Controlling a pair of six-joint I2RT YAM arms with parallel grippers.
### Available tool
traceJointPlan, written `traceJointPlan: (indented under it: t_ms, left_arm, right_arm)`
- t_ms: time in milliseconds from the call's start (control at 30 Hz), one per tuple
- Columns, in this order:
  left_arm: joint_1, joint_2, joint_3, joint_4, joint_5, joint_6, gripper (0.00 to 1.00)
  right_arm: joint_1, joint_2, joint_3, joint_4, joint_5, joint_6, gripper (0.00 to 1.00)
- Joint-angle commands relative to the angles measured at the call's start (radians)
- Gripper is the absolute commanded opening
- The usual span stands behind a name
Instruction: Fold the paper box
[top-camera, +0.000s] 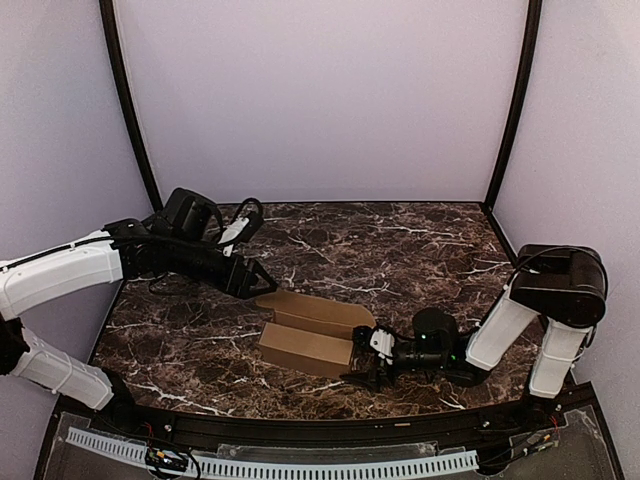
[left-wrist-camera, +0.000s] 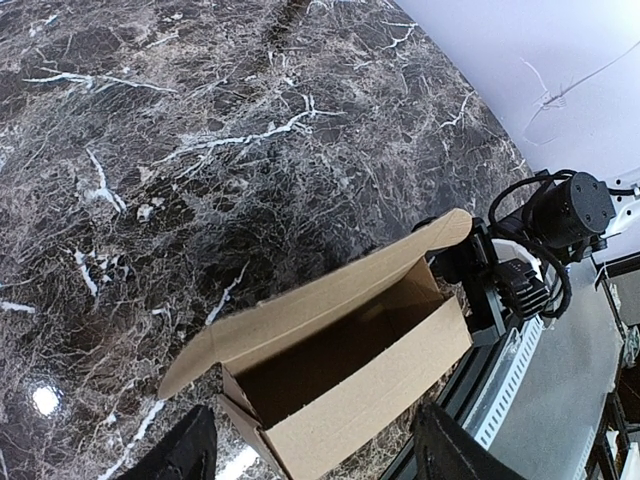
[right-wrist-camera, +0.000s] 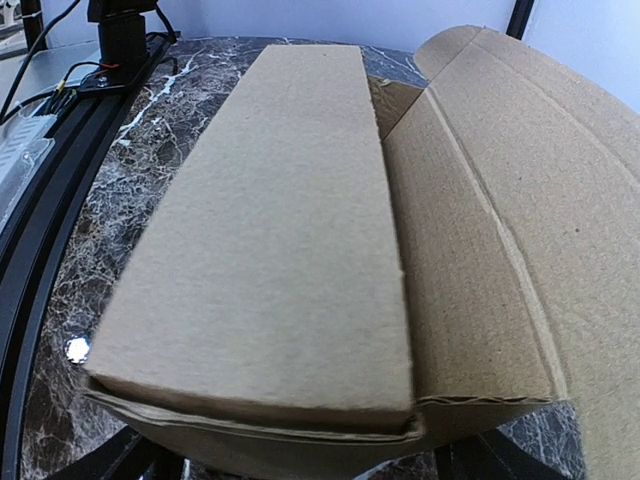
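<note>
The slim tan-brown cardboard paper box (top-camera: 305, 348) is laid flat on the dark, white-veined marble worktop (top-camera: 420, 250), between the two tools. The box body is erected, and its long lid flap (top-camera: 315, 312) is left open, spread out from the far side of the box.

The left tool (top-camera: 262, 282) is held just beyond the left far corner of the box, at the lid flap. Its fingertips (left-wrist-camera: 185, 450) are spread apart and nothing is gripped.

The right tool (top-camera: 362, 357) is positioned at the right end of the box. Its jaws are spread wide to either side of that end. Contact with the cardboard cannot be determined.
</note>
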Motion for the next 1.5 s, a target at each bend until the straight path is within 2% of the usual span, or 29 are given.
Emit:
traceJointPlan:
  t_ms: [0, 100, 367, 600, 767, 867, 1033, 1133, 1267, 1467]
  left_arm:
    - [-0.006, -0.024, -0.011, -0.005, -0.007, 0.01, 0.67]
    - [-0.006, -0.02, 0.011, -0.028, -0.012, 0.023, 0.67]
    - [-0.009, -0.005, 0.1, -0.134, -0.056, 0.089, 0.66]
    - [-0.009, 0.026, 0.182, -0.219, -0.053, 0.143, 0.67]
    - [-0.009, 0.026, 0.172, -0.256, -0.064, 0.123, 0.65]
    - [-0.009, 0.01, 0.147, -0.267, -0.071, 0.035, 0.6]
    - [-0.01, -0.05, 0.081, -0.223, -0.007, -0.108, 0.55]
    - [-0.01, -0.077, 0.04, -0.202, 0.018, -0.186, 0.47]
    - [-0.011, -0.109, 0.0, -0.175, 0.038, -0.257, 0.39]
    - [-0.01, -0.134, -0.064, -0.137, 0.067, -0.332, 0.36]
  right_arm:
    - [-0.007, -0.011, 0.01, 0.03, 0.001, -0.012, 0.76]
    - [-0.006, -0.011, 0.013, 0.028, -0.009, -0.024, 0.58]
    - [-0.006, -0.048, 0.007, 0.02, -0.046, -0.07, 0.29]
    - [-0.005, -0.163, 0.0, -0.091, -0.158, -0.144, 0.23]
    - [-0.006, -0.266, 0.004, -0.213, -0.172, -0.164, 0.19]
    - [-0.005, -0.324, 0.0, -0.28, -0.156, -0.176, 0.18]
    - [-0.005, -0.379, 0.002, -0.358, -0.13, -0.203, 0.18]
    - [-0.005, -0.392, 0.012, -0.394, -0.107, -0.213, 0.17]
    - [-0.005, -0.387, 0.02, -0.407, -0.077, -0.213, 0.17]
    - [-0.002, -0.368, 0.03, -0.394, -0.052, -0.202, 0.15]
